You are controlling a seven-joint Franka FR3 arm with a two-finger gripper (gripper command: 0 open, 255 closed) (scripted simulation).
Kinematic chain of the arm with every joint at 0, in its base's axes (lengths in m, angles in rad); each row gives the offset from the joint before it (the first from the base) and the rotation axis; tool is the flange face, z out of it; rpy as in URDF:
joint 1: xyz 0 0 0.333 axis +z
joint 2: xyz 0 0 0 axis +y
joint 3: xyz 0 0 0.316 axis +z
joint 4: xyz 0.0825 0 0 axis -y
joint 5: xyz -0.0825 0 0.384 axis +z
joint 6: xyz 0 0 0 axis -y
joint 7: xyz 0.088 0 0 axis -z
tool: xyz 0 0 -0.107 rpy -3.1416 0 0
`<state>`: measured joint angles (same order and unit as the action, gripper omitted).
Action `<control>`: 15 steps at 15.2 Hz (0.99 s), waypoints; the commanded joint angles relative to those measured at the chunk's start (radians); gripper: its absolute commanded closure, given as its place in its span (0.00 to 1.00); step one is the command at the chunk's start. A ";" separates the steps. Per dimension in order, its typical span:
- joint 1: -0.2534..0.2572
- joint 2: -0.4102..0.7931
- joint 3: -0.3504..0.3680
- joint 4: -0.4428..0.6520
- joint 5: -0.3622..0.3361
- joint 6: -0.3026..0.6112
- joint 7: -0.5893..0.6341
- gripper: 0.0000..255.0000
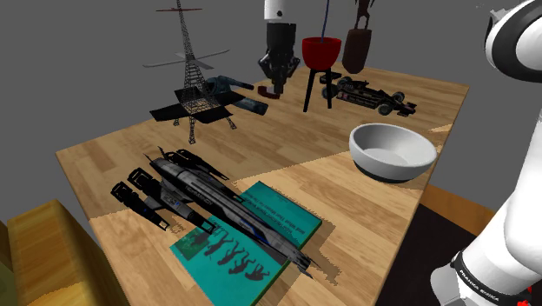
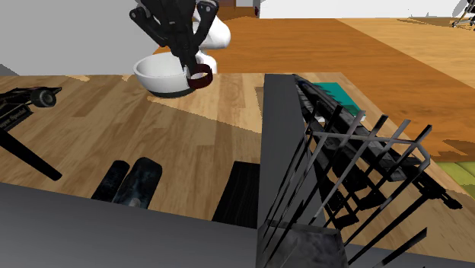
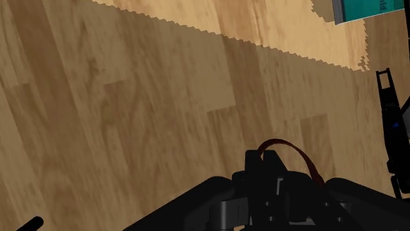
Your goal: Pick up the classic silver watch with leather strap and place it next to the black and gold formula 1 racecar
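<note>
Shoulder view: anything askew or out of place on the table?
Only the spaceship model: it lies partly across the teal book, not flat on the table. Nothing spilled; the watch hangs from the shut pincer.

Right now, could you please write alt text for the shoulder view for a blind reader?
Black fingers hold a watch over a wooden table, near a black racecar. A white bowl, a model spaceship and a teal book lie closer to the camera.

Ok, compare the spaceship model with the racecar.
The spaceship model lies partly on the teal book; the racecar sits on the table. The spaceship model is black with white markings, the racecar black with gold. The racecar has wheels, the spaceship model none. Both are long, dark models.
</note>
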<state>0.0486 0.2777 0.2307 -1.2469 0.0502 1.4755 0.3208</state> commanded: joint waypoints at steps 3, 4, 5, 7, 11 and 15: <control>-0.065 -0.102 -0.030 -0.139 0.024 0.031 -0.091 1.00; -0.080 -0.122 -0.039 -0.165 0.028 0.035 -0.115 1.00; -0.094 -0.141 -0.048 -0.189 0.032 0.038 -0.138 1.00; -0.122 -0.175 -0.068 -0.232 0.037 0.042 -0.186 1.00; -0.174 -0.229 -0.110 -0.297 0.042 0.045 -0.281 1.00; -0.224 -0.266 -0.156 -0.341 0.039 0.043 -0.376 1.00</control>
<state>-0.1613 0.0163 0.0879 -1.5806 0.0905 1.5186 -0.0265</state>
